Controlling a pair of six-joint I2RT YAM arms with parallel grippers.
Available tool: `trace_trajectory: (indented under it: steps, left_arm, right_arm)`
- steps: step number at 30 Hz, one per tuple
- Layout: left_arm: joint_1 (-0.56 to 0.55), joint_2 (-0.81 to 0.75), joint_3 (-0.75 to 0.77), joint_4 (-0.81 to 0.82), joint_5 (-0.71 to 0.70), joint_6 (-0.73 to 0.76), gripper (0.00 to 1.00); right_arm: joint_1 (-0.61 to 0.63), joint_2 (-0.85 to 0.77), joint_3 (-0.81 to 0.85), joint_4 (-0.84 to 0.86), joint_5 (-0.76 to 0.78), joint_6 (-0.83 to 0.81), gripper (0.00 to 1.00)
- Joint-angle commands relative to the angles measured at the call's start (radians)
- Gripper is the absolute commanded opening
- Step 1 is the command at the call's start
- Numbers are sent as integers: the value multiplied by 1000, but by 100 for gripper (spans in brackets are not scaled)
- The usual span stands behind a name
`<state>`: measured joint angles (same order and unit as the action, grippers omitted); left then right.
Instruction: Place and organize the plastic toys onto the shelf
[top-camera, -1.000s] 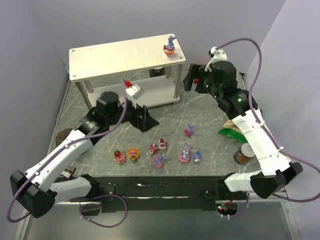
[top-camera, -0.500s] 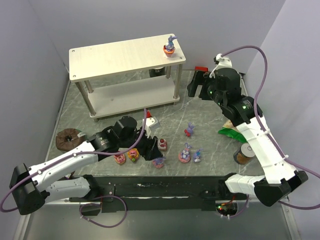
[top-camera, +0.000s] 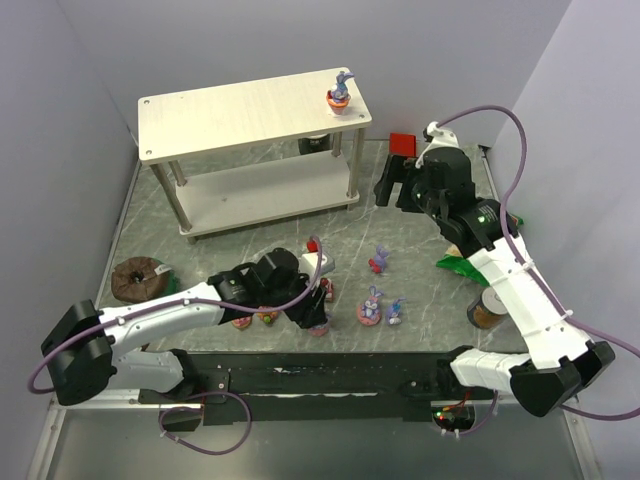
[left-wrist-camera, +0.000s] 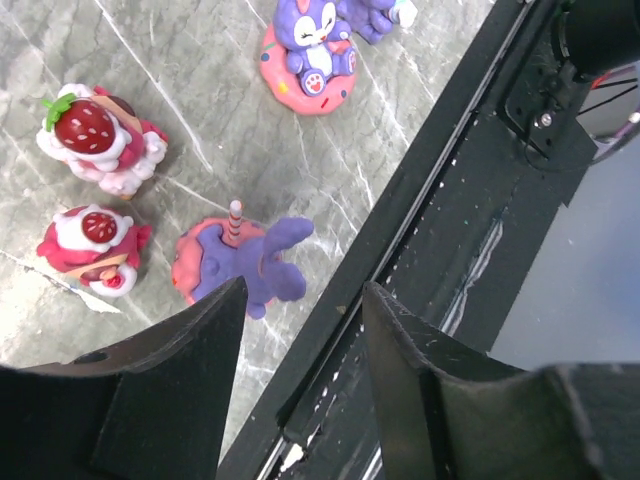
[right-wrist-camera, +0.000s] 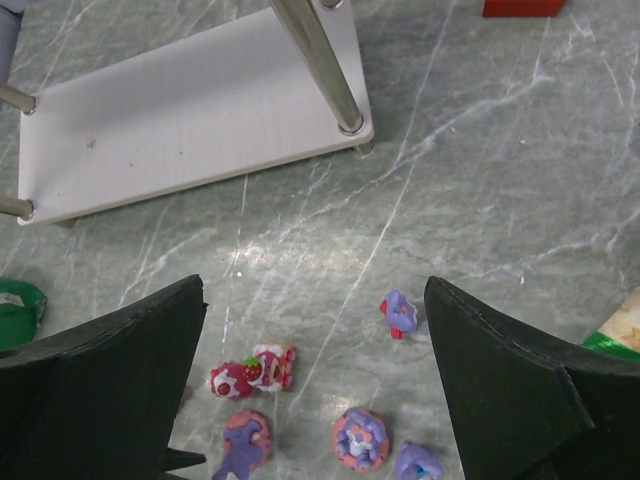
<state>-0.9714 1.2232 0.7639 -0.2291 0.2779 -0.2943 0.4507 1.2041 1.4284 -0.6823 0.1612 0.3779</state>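
One bunny stands on the shelf; others lie on the surface. Left gripper spread over a toppled bunny, right gripper spread.

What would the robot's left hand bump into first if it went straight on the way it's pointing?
Probably the purple bunny on the pink base, lying right ahead of the left hand, though nearer one finger than the middle. How far off it is, the wrist view cannot tell.
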Motion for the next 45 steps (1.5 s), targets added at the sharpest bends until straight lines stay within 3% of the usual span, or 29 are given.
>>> trace_trajectory:
  steps: [1, 6, 15, 18, 21, 23, 30, 38, 45]
  left_arm:
    - [-32, 30, -12, 92, -55, -16, 55]
    - [-61, 79, -12, 91, -94, -6, 52]
    - [-95, 110, -15, 96, -210, -6, 38]
    - [-101, 104, -9, 100, -221, -8, 29]
    - [-112, 85, 3, 82, -223, -5, 7]
    - [-116, 70, 14, 63, -218, 4, 1]
    - [-118, -4, 118, -27, -223, 67, 1]
    - [-118, -59, 339, -121, -410, 181, 1]
    - [-73, -5, 537, -185, -525, 326, 1]
  right_arm:
    - [-7, -54, -22, 6, 21, 19, 97]
    - [-7, -78, -37, 4, 38, 18, 97]
    - [-10, -106, -62, -6, 64, 13, 97]
    - [-12, -110, -65, -10, 69, 10, 97]
    - [-15, -110, -62, -13, 80, 10, 97]
    - [-17, -113, -63, -7, 80, 9, 97]
    - [-21, -109, -63, 9, 84, 13, 97]
    - [-24, -98, -49, 26, 86, 15, 97]
    - [-30, -83, -37, 41, 92, 6, 97]
